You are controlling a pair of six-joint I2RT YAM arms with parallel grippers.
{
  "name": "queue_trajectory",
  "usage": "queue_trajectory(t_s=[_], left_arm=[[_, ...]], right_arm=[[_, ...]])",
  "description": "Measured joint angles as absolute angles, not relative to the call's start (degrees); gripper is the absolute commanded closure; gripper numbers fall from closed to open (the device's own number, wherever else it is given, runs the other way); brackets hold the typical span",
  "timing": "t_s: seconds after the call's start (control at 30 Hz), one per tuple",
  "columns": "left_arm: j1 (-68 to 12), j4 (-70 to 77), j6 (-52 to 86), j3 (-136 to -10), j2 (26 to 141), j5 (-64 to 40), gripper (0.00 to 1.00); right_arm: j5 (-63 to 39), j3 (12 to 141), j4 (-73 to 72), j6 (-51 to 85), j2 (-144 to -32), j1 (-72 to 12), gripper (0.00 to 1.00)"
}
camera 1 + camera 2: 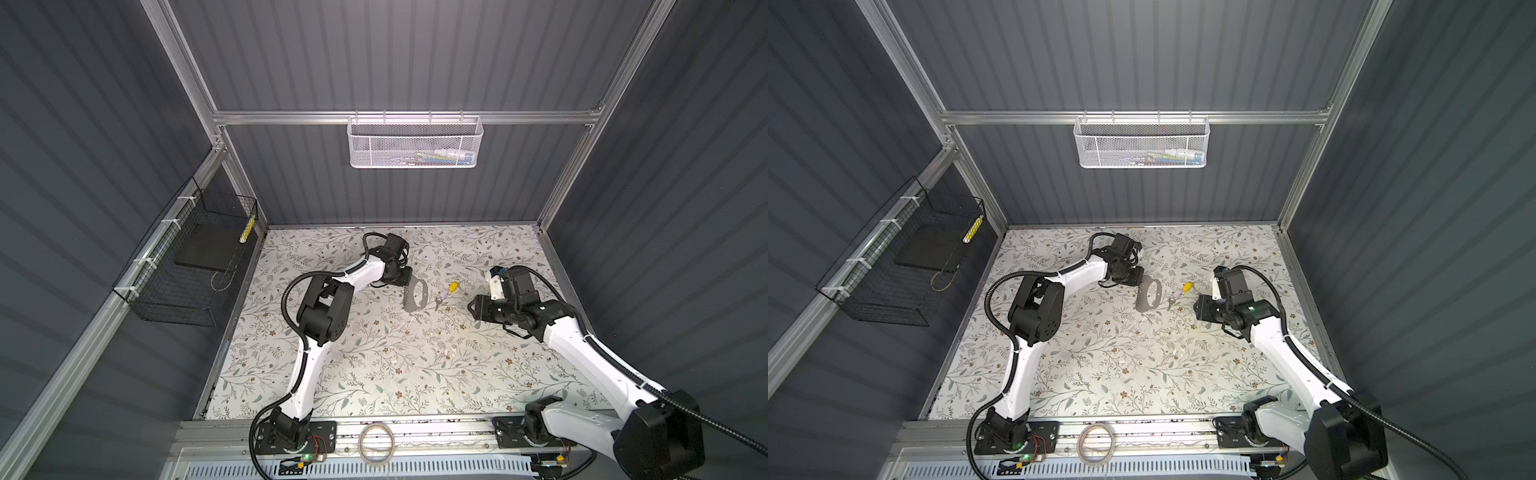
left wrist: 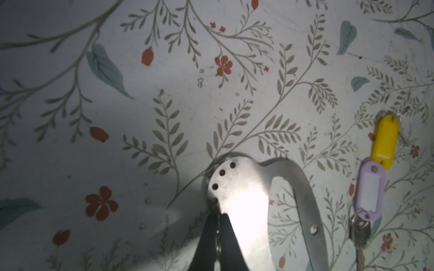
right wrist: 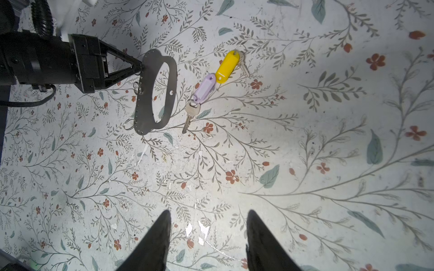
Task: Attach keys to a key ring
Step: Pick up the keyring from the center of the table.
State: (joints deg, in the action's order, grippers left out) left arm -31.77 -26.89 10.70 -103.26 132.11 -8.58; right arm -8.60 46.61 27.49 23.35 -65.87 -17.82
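Left gripper is clamped on the far-left edge of the key ring, mid-table; right gripper hangs open. The yellow-tagged key and lilac-tagged key lie just right of the ring. I'd keep the ring steady and lower the right squarely onto one tag.

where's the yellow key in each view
Top view: yellow key lies mid-table, just right of the key ring.
Top view: same spot.
Left wrist: in view, beyond the key ring.
Right wrist: in view, beside the key ring.
Shared landmark: the lilac key, lying end to end with it.
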Motion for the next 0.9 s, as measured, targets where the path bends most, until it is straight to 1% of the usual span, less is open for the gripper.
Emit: queue_trajectory(t_s=[0.13,0.3,0.6,0.9], left_arm=[[-31.8,-26.9,10.5,-101.6,130.7,-8.4,1.00],[-31.8,-27.6,10.5,-99.2,127.0,-8.1,1.00],[-31.8,-31.0,10.8,-96.0,114.6,-8.3,1.00],[-31.8,-36.4,14.9,-95.6,106.6,-9.8,1.00]], right_arm=[[-8.6,46.6,27.5,23.4,-65.8,-18.0,0.48],[-9.0,46.6,27.4,23.4,-65.8,-18.3,0.48],[-12.2,48.7,27.2,23.6,-65.8,-20.8,0.47],[-14.3,55.2,25.7,24.4,-66.9,-27.0,0.34]])
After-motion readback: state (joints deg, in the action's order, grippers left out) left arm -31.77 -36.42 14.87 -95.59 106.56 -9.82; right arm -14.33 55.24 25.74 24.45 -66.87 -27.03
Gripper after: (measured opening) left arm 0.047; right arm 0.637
